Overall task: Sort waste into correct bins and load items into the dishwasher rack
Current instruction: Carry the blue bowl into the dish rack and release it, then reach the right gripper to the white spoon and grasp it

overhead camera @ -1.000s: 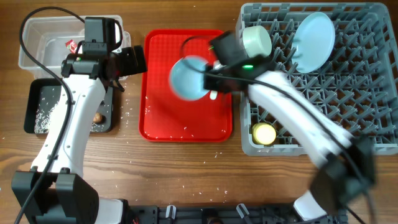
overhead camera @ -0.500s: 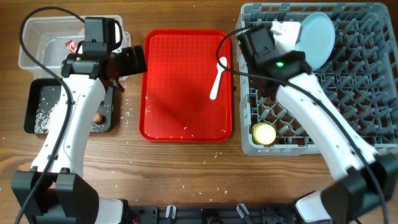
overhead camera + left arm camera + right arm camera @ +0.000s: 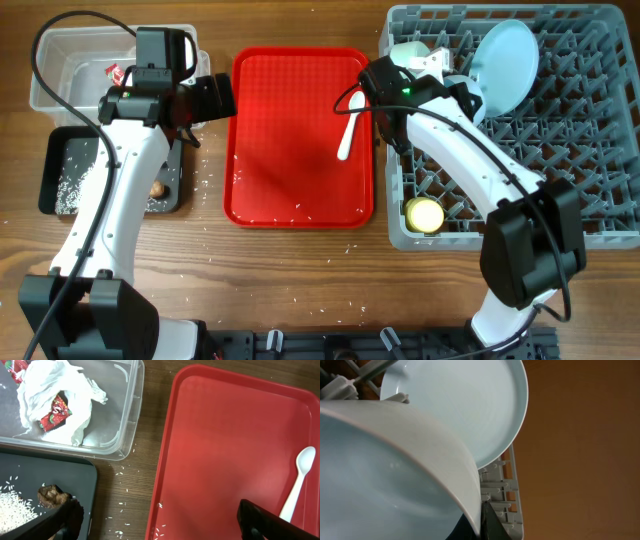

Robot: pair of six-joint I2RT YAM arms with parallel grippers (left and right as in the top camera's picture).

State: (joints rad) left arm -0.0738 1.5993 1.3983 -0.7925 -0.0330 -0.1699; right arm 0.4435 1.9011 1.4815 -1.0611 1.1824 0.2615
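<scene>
My right gripper is shut on the rim of a pale blue bowl at the far-left corner of the grey dishwasher rack. The pale blue plate stands on edge just behind the bowl, and also shows in the right wrist view. Another pale bowl sits at that corner. The yellow cup is in the rack's near-left corner. The white spoon lies on the red tray. My left gripper is open and empty between the black tray and the red tray. The cone piece is out of view.
The clear tub holds crumpled wrappers. The black tray holds rice and a brown lump. Loose grains lie on the wood and on the red tray's left edge.
My right arm carried the bowl from above the red tray to the rack's far-left corner, uncovering the spoon. The left arm has not moved.
</scene>
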